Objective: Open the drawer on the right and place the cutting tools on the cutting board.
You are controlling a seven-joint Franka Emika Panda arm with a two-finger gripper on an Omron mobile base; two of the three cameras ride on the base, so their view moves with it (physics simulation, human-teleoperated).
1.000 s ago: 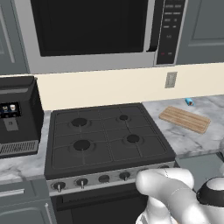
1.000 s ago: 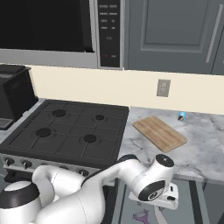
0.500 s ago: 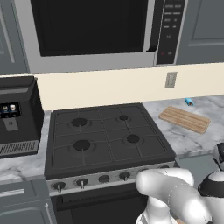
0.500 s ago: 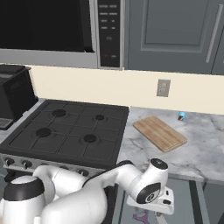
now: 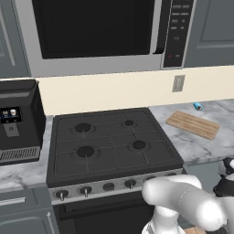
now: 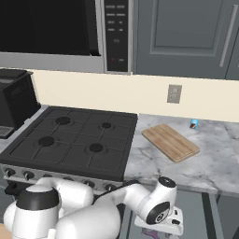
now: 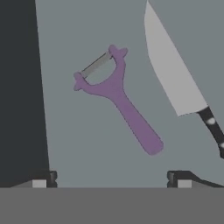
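Note:
The drawer (image 7: 74, 144) is open and I look straight down onto its plain grey floor. Two cutting tools lie in it: a purple Y-shaped peeler (image 7: 117, 97) in the middle and a knife (image 7: 171, 75) with a pale blade and a dark riveted handle at the right. My gripper (image 7: 111, 180) hangs open above them, its fingertips (image 7: 40, 180) spread wide with nothing between them, just short of the peeler's handle end. The light-brown slatted cutting board (image 6: 170, 142) (image 5: 192, 124) lies on the marble counter right of the stove, with nothing on it.
A dark wall (image 7: 19, 87) borders the drawer floor at the left of the hand view. The black stove (image 6: 70, 140) is left of the board, a small blue object (image 6: 193, 123) behind it, a black coffee machine (image 5: 18, 121) far left.
The hand has sunk lower and slightly left below the counter edge, into the open drawer. Its jaws have stayed wide open.

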